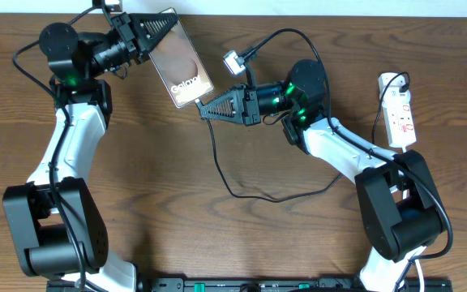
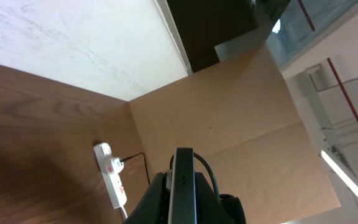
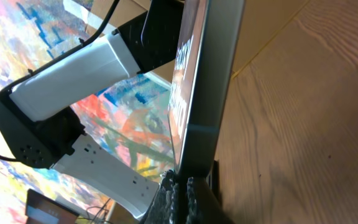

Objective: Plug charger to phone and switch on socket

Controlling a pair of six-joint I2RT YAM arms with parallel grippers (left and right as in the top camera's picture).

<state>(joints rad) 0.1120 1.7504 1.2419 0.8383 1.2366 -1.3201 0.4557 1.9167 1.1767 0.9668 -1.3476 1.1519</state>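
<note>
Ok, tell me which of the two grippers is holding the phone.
The left gripper: it is shut on the phone's far end. The right gripper only meets its near edge.

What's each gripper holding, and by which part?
Left gripper: the phone, at its far end. Right gripper: the charger, at its connector tip.

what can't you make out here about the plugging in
Charger tip: overhead, hidden by the right gripper; right wrist, blurred at the bottom edge.
Phone port: not visible in any view.
Socket switch position: too small overhead and in left wrist.
</note>
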